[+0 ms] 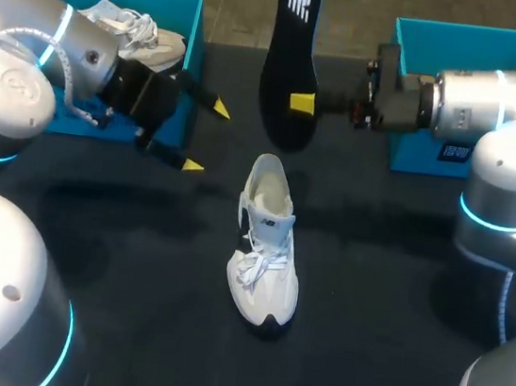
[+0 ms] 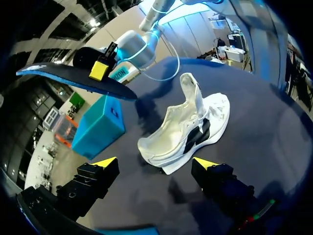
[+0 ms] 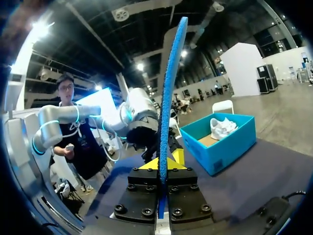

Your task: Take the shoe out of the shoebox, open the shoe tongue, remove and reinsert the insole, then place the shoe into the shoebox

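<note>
The white shoe (image 1: 265, 251) sits on the dark table (image 1: 396, 297), near the middle. It lies longways from the far side to the near side. Its toe points at the robot and its heel points away. Its tongue stands up.

The robot's right gripper (image 1: 303, 102) pinches the black insole (image 1: 293, 55) between both fingers and holds it up in the air, just past the shoe's heel. The insole runs the same way as the shoe.

The left gripper (image 1: 206, 137) hangs off to the side, apart from the shoe. Its fingers are spread wide and hold nothing. Behind it is a blue shoebox (image 1: 199, 33) with another shoe (image 1: 141, 35) inside.
</note>
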